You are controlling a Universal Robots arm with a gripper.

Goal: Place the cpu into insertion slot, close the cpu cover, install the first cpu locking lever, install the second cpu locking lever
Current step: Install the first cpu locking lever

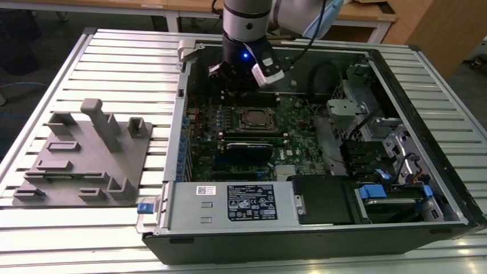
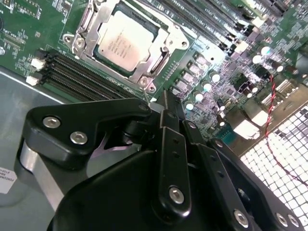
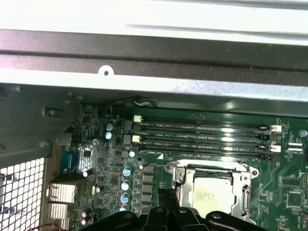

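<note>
On the slatted counter [image 1: 114, 57] lies an open computer case [image 1: 304, 245], and above its green circuit board [image 1: 297, 148] the arm's fingers [image 2: 168, 130] hang closed on nothing near the insertion slot [image 1: 257, 118], where the cpu cover [image 2: 161, 53] lies flat around the seated cpu [image 2: 126, 41].

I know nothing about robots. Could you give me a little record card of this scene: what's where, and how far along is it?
setting: open computer case lying on a slatted metal table
robot: one arm, gripper low over the green circuit board, beside the socket's corner
cpu: seated in the insertion slot, silver top up
cpu cover: down, framing the cpu
locking levers: latched or not, cannot tell
also on table: grey fixture block, at the exterior view's left
</note>
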